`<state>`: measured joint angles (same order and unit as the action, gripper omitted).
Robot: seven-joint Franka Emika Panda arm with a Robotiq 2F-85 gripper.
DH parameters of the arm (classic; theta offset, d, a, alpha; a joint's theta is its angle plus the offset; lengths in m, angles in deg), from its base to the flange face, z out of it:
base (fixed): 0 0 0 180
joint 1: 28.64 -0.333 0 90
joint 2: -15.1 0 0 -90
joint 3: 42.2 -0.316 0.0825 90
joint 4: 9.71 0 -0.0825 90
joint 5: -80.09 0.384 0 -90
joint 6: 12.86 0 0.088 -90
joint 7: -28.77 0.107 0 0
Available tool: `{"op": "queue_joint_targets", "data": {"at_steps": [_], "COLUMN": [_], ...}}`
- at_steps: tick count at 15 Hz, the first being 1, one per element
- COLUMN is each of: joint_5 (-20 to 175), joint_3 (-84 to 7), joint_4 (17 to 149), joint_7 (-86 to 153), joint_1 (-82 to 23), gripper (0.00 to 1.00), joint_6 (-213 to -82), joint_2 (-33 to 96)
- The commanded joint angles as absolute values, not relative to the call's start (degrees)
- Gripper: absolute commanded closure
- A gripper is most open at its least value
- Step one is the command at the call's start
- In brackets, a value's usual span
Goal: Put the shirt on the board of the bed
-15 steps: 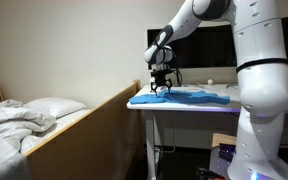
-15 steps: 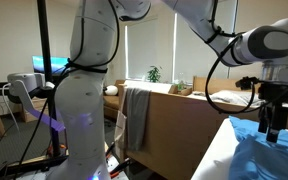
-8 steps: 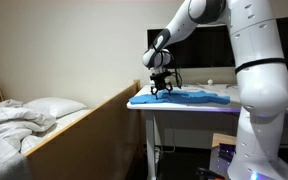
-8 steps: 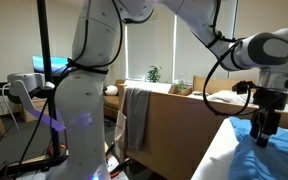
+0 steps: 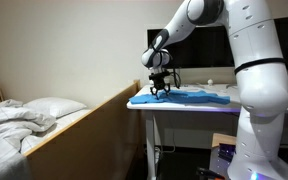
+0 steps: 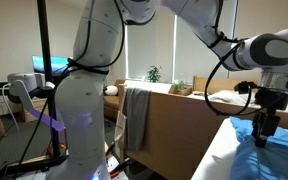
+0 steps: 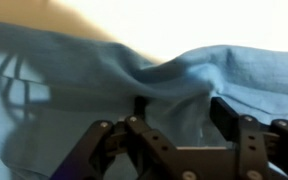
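The open gripper [image 7: 181, 104] is straddling a raised fold of the shirt [image 5: 189, 97] lying on the desk [image 5: 179, 108], so grasping seems under way, and the next move is probably calling for closing, lifting and carrying toward the board of the bed [image 5: 94, 125] at eight o'clock.

Blue shirt [image 5: 187, 97] on white desk [image 5: 160, 107]

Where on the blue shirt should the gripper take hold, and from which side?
Probably pinch the raised fold in the shirt from straight above; it lies spread flat on the desk, so only that ridge offers the gripper something to close on.
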<state>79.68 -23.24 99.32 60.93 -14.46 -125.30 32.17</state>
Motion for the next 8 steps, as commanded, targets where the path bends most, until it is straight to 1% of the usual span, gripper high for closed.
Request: {"op": "queue_joint_targets", "data": {"at_steps": [1, 7, 8], "joint_5": [81.67, 84.32, 84.55], "joint_3": [-23.28, -23.45, -23.42], "joint_4": [98.24, 98.38, 98.15], "joint_7": [62.43, 62.69, 62.62], "joint_1": [-13.99, -13.73, -13.68], "gripper": [0.61, 0.99, 0.99], "joint_6": [-124.23, -123.53, -123.28], "joint_2": [32.5, 32.51, 32.57]}}
